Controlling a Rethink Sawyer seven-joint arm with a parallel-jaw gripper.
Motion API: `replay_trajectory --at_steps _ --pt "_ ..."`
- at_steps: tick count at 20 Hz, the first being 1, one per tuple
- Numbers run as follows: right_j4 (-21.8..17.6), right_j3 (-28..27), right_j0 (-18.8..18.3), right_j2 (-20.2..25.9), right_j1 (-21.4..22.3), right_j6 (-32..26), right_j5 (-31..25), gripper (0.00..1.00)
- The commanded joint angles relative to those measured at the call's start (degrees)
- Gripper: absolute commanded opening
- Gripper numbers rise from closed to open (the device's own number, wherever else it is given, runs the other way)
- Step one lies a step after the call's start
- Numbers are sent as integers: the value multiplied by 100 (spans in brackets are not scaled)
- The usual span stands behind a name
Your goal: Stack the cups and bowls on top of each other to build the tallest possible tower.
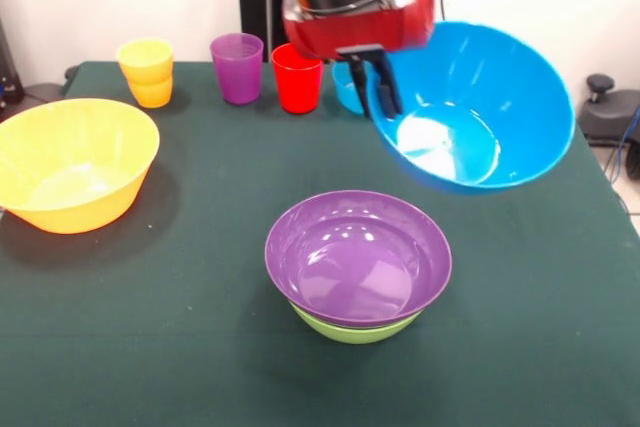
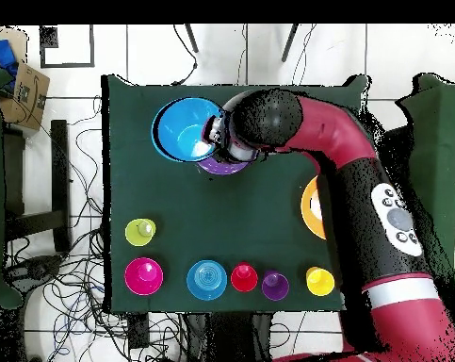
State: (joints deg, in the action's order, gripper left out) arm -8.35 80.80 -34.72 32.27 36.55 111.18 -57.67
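Purple bowl (image 1: 358,257): nearest the camera in front view, glossy, upright, nested in the green bowl; in the overhead view partly hidden under the arm.
Green bowl (image 1: 355,328): under the purple one, only its lower rim shows, sits on the tabletop (image 1: 180,297), dark green cloth.
Blue bowl (image 1: 470,107): large, glossy, lifted off the tabletop, tilted with its opening toward the camera, up and right of the purple/green pair; overhead shows it just beside the purple bowl.
Fingers (image 1: 385,85): black, closed over the blue bowl's rim at its left edge, one finger seen inside the bowl.
Arm (image 2: 344,160): red and black, enters from above in front view.
Orange bowl (image 1: 72,162): widest, yellow-orange, upright at left edge of the tabletop, well apart from the pair.
Orange-yellow cup (image 1: 147,71): far left of back row, looks like two stacked.
Purple cup (image 1: 237,67): translucent, right of it.
Red cup (image 1: 297,77): next to the purple cup.
Small blue bowl (image 1: 348,87): mostly hidden behind the fingers.
Red-pink bowl (image 2: 143,275): overhead only, end of row.
Pale yellow cup (image 2: 140,231): overhead only, near the red-pink bowl.
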Motion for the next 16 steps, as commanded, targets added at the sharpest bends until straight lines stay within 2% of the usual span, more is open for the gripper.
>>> replay_trajectory --at_steps 1,4,9,16 --pt "-119 -707 -233 548 -234 -1645 -1036 0" --pt "-264 -1126 -242 574 -450 -1750 -1276 0" --pt "-442 -1564 -253 620 -882 -1918 -1271 0" --pt "-532 -1366 -339 694 -1007 -1812 -793 0"
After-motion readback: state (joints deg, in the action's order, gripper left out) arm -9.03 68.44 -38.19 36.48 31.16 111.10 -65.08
